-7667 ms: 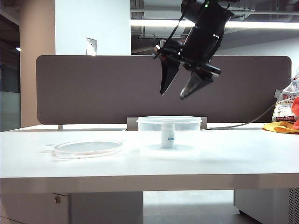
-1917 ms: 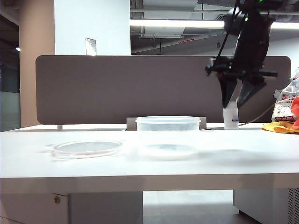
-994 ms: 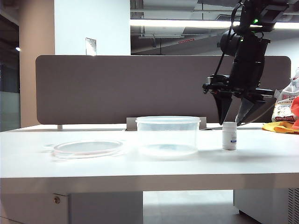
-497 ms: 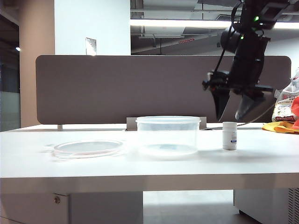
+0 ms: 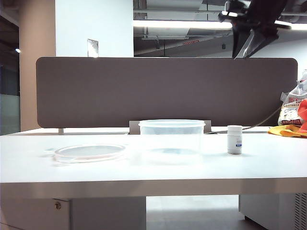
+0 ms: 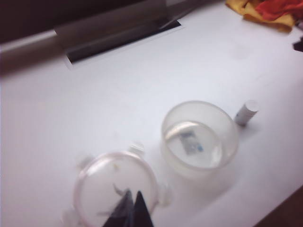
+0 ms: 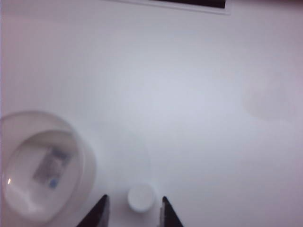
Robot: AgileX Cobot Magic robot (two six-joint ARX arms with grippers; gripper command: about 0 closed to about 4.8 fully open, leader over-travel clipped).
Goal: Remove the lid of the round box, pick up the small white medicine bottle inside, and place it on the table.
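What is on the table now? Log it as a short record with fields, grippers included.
lid: off, flat on the table, left of the box
box: open, mid-table, no bottle in it
bottle: upright on the table, right of the box, touching nothing else
left gripper: shut, empty, above the lid
right gripper: jaws apart, empty, high above the bottle
task: looks done
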